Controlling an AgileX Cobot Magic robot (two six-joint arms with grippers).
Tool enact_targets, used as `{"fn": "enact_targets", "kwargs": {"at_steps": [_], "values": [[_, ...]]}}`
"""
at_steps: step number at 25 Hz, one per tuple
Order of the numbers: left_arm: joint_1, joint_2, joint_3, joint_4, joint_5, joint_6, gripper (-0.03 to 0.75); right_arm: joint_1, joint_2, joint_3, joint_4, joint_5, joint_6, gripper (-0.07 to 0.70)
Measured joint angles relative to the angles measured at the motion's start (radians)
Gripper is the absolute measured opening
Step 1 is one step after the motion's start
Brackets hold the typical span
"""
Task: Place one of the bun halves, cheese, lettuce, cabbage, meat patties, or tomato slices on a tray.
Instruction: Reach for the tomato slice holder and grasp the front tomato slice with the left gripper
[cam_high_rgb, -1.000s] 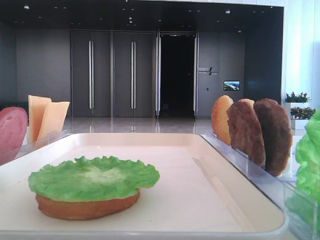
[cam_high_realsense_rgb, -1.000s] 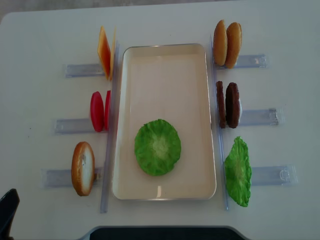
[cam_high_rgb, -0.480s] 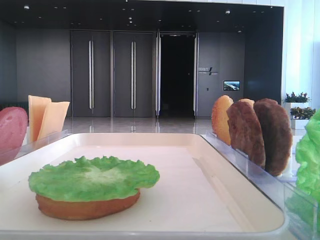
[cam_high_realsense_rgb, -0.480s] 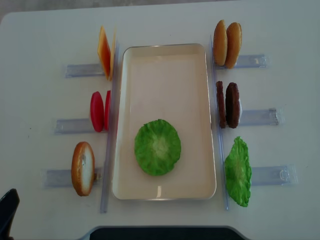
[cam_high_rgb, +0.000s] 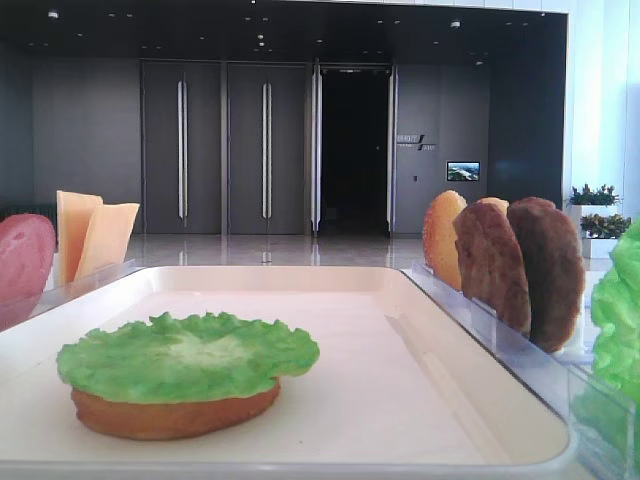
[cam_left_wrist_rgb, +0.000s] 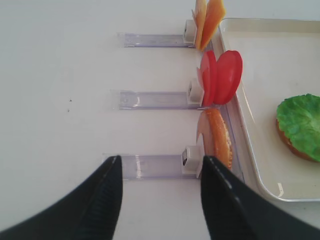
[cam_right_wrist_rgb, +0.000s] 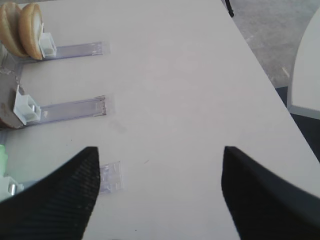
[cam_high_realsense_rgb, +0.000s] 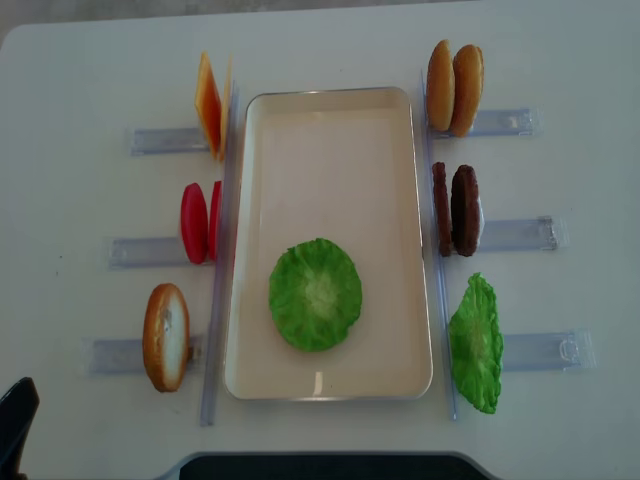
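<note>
The cream tray (cam_high_realsense_rgb: 330, 140) lies mid-table; on it a bun half (cam_high_rgb: 170, 415) lies flat under a lettuce leaf (cam_high_realsense_rgb: 315, 293). Left of the tray stand cheese (cam_high_realsense_rgb: 210, 105), tomato slices (cam_high_realsense_rgb: 200, 222) and another bun half (cam_high_realsense_rgb: 166, 337). To its right are two bun halves (cam_high_realsense_rgb: 455, 88), meat patties (cam_high_realsense_rgb: 455, 210) and a lettuce leaf (cam_high_realsense_rgb: 477, 343). My left gripper (cam_left_wrist_rgb: 161, 159) is open and empty, held up over the table at the near left, clear of the near-left holder and the standing bun half (cam_left_wrist_rgb: 217, 145). My right gripper (cam_right_wrist_rgb: 160, 150) is open over bare table right of the holders.
Clear plastic holders (cam_high_realsense_rgb: 520, 235) run outward from both long sides of the tray. The table's right edge (cam_right_wrist_rgb: 265, 75) drops to grey floor, with another white table (cam_right_wrist_rgb: 307, 70) beyond. A dark panel (cam_high_realsense_rgb: 320, 465) borders the near table edge.
</note>
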Motion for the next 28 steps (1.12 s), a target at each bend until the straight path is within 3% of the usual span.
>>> {"fn": "enact_targets", "kwargs": {"at_steps": [20, 28], "values": [[0.000, 0.000, 0.000, -0.001, 0.000, -0.013, 0.393, 0.000, 0.000, 0.000, 0.000, 0.000, 0.000, 0.515], [0.000, 0.012, -0.062, 0.000, 0.021, -0.015, 0.470, 0.000, 0.000, 0.000, 0.000, 0.000, 0.000, 0.515]]}}
